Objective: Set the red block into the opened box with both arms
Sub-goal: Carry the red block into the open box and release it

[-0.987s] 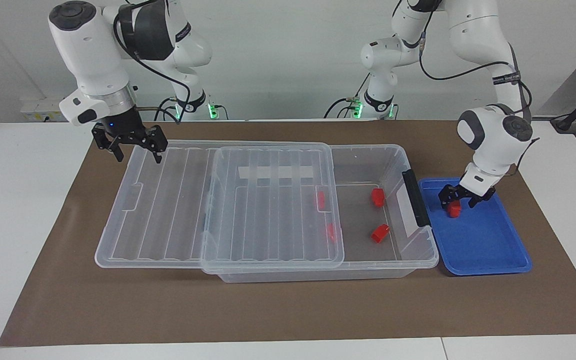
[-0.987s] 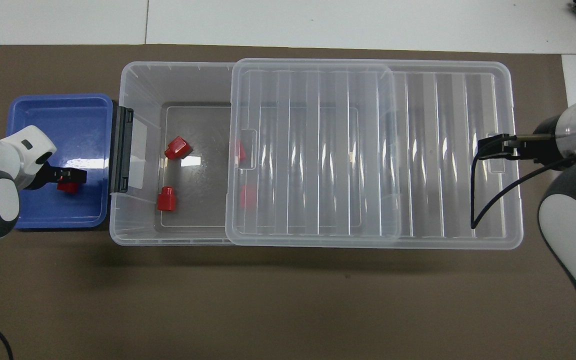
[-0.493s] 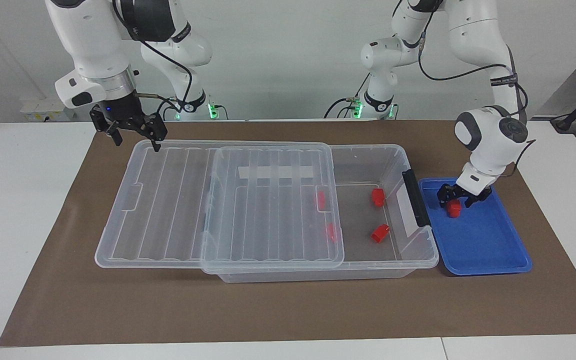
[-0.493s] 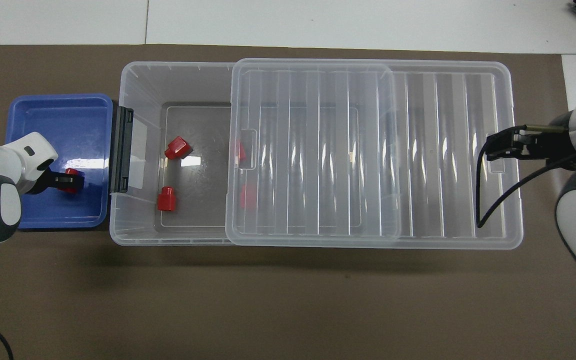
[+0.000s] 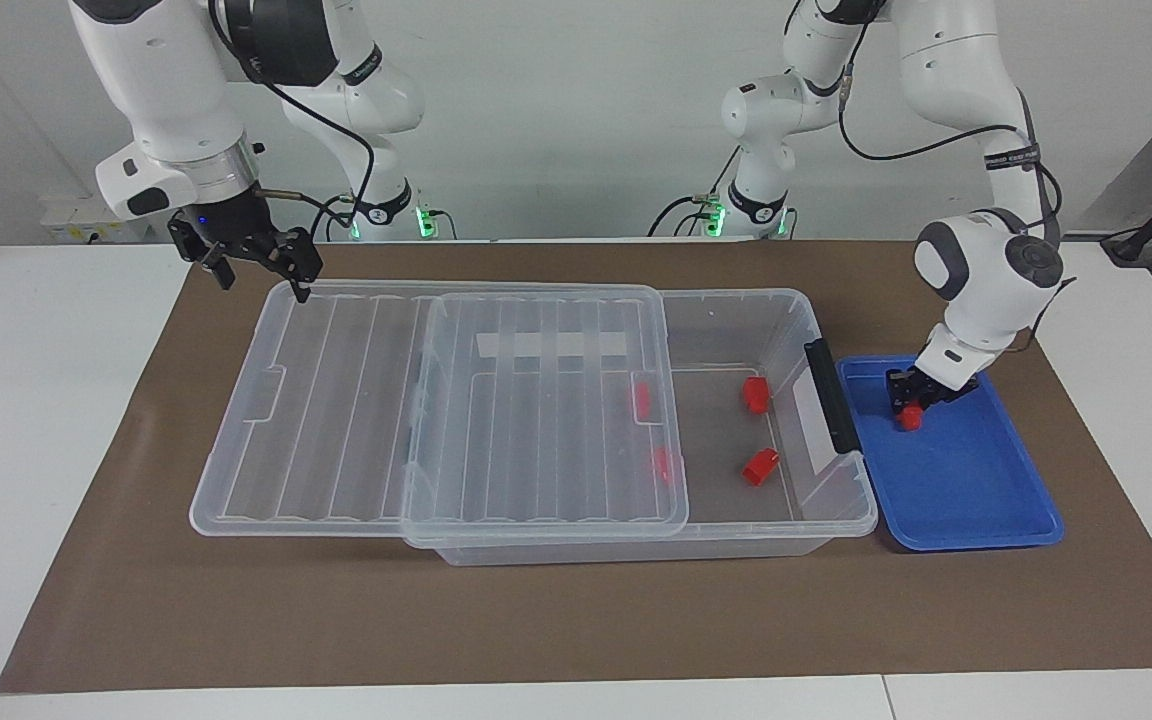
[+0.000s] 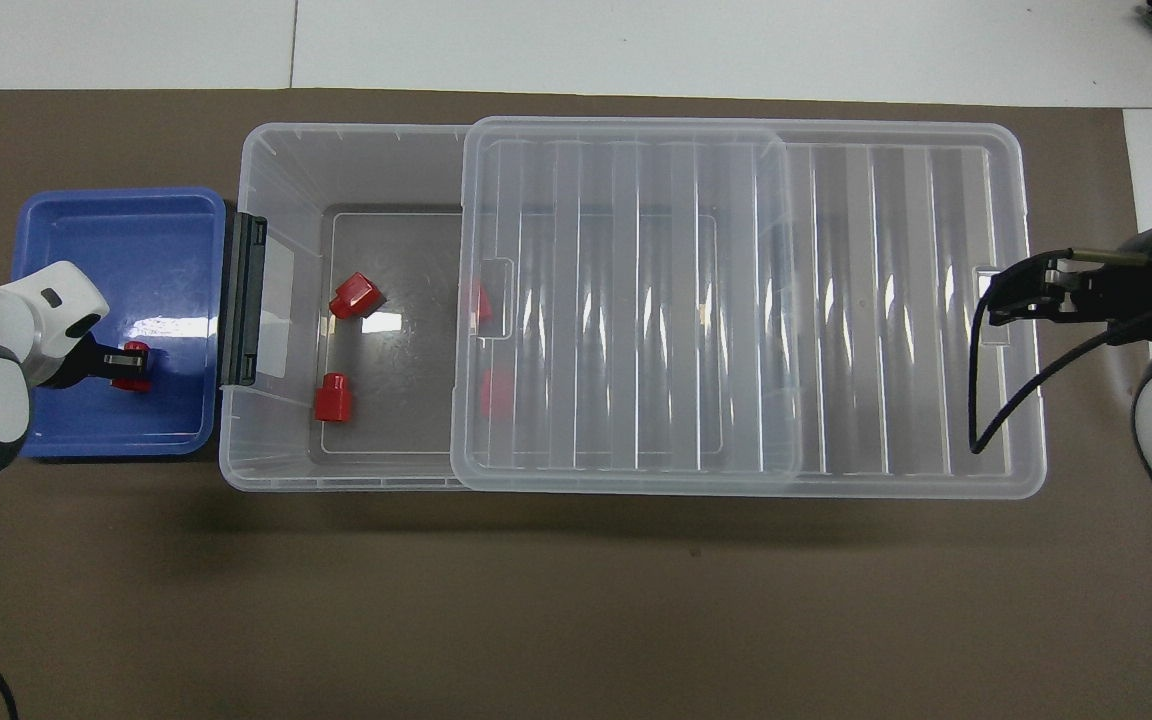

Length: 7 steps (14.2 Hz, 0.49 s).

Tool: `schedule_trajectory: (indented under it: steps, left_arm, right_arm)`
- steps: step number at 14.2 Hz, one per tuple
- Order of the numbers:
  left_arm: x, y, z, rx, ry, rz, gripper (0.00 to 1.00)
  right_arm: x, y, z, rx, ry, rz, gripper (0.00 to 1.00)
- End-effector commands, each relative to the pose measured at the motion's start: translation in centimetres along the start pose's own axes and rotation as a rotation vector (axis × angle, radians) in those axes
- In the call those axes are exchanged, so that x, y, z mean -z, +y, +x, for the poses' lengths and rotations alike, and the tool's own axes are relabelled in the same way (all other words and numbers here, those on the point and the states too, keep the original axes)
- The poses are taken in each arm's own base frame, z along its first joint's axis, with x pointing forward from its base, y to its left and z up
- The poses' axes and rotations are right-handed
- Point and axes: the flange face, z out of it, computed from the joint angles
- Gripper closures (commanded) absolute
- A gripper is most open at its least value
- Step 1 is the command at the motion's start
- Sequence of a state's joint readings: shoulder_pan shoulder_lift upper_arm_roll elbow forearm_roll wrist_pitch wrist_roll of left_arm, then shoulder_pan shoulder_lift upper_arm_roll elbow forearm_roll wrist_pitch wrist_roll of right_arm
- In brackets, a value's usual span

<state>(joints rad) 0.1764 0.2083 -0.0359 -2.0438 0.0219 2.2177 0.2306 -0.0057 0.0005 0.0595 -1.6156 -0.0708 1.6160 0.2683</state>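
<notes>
The red block [image 5: 906,420] [image 6: 136,383] lies in the blue tray [image 5: 976,490] [image 6: 116,230], and my left gripper [image 5: 908,406] [image 6: 130,362] is shut on it, low in the tray. The clear box [image 5: 736,297] [image 6: 336,135] stands beside the tray with its black latch [image 5: 831,395] toward it. Its ribbed lid [image 5: 356,400] [image 6: 886,300] is slid toward the right arm's end, leaving the tray-side part uncovered. My right gripper [image 5: 261,285] [image 6: 991,300] hangs open over the lid's end edge, holding nothing.
Two red blocks [image 5: 756,394] [image 5: 761,466] lie on the box's uncovered floor. Two more [image 5: 642,400] [image 5: 663,462] show through the lid's edge. A brown mat [image 5: 576,620] covers the table under the box and tray.
My left gripper has closed on the red block in the tray. My right gripper has risen slightly and drawn back toward the right arm's end.
</notes>
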Motion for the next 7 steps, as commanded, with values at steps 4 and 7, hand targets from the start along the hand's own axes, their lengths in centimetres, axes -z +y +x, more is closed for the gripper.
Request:
schedule_trajectory:
  steps: [4, 7]
  left_arm:
    - [16.4, 1.8, 2.6, 0.318, -0.094, -0.173, 1.0]
    - [20.4, 9.2, 3.5, 0.539, -0.126, -0.205, 1.0]
  right_arm:
    - [-0.1, 0.6, 0.2, 0.01, -0.017, 0.012, 0.0]
    - [-0.3, 1.6, 0.4, -0.02, -0.036, 0.071, 0.0]
